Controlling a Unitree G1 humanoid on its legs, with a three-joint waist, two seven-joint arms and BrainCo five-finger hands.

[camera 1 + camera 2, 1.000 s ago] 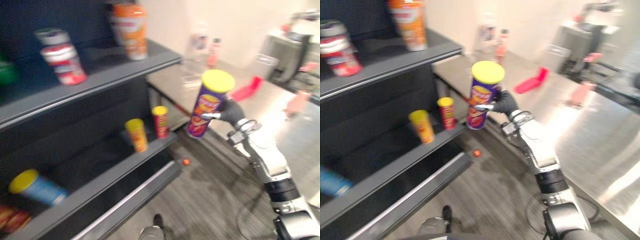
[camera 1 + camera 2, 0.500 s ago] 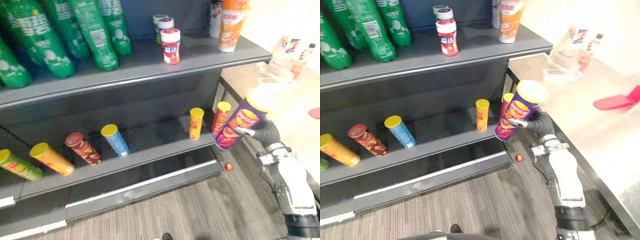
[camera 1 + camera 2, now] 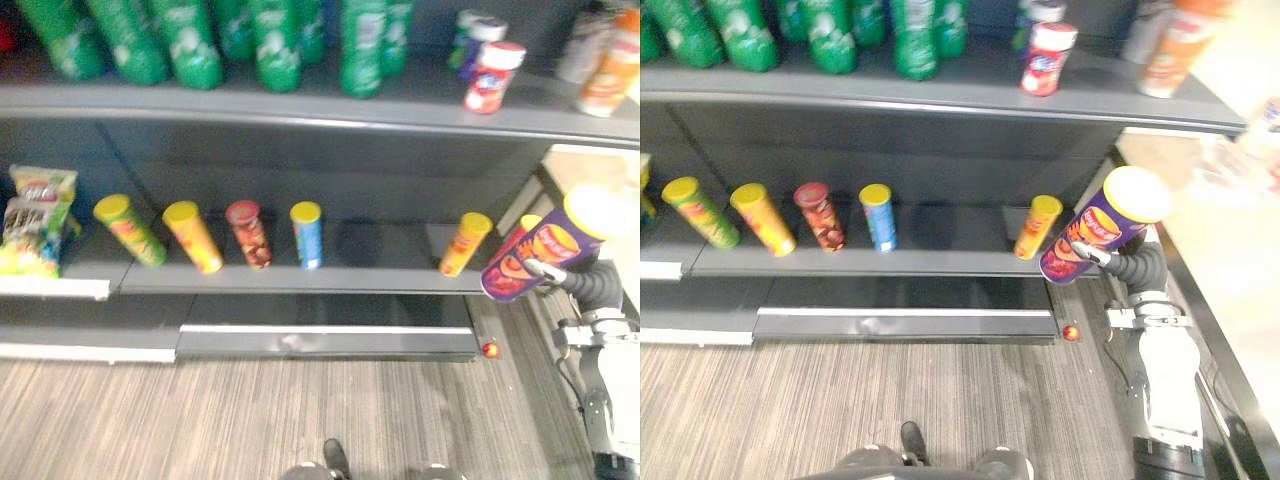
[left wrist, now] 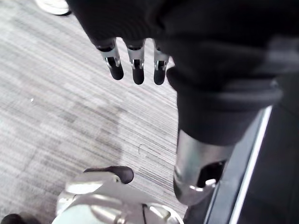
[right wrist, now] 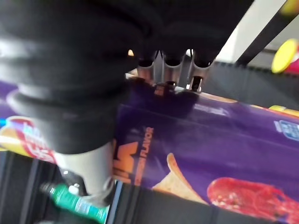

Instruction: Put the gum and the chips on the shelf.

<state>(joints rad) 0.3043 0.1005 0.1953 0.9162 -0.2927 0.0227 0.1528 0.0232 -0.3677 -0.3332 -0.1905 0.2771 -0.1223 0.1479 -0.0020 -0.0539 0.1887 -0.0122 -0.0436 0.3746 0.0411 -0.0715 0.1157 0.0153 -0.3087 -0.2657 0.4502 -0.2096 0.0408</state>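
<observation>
A tall purple chips can (image 3: 540, 255) with a yellow lid is held tilted in my right hand (image 3: 592, 283), in front of the right end of the lower shelf (image 3: 300, 280). In the right wrist view the fingers (image 5: 174, 65) curl round the purple can (image 5: 224, 154). A small red-and-white gum jar (image 3: 490, 75) stands on the upper shelf (image 3: 300, 108), near its right end. My left hand (image 4: 163, 32) hangs over the grey floor with straight fingers and holds nothing.
Several chip cans lean on the lower shelf: green (image 3: 125, 228), yellow (image 3: 192, 235), red (image 3: 248, 233), blue (image 3: 307, 233), orange (image 3: 463, 243). Chip bags (image 3: 35, 220) sit at its left end. Green bottles (image 3: 275, 40) line the upper shelf. A small red ball (image 3: 490, 349) lies on the floor.
The camera has swung left and now faces the shelves square on. My right hand still holds the purple can by the lower shelf's right end.
</observation>
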